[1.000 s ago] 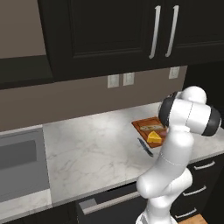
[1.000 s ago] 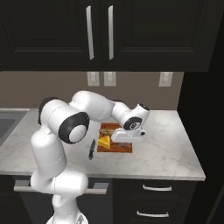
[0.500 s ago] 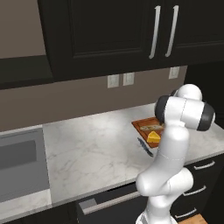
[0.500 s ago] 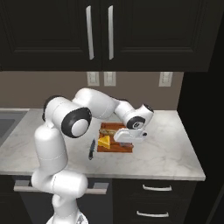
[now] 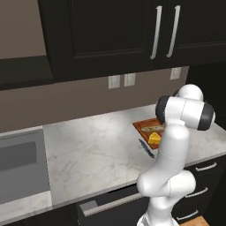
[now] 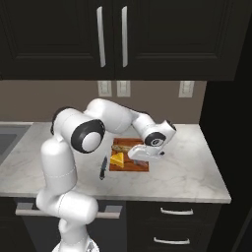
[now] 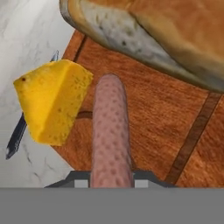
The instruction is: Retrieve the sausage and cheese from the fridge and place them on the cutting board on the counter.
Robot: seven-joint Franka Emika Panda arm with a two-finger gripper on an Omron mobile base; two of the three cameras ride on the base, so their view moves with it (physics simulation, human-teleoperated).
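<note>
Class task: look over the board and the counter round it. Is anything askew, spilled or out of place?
Nothing spilled. The cheese overhangs the board edge, and the sausage is in the shut hand over the board.

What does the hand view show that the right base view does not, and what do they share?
Hand view alone: the speckled crust of the loaf.

Right base view alone: the arm reaching over the counter, the wall cabinets with grey handles, three wall outlets, and the drawers below.

Both: the sausage over the board, the cheese at the board's edge, the knife on the marble beside it, and the loaf.
</note>
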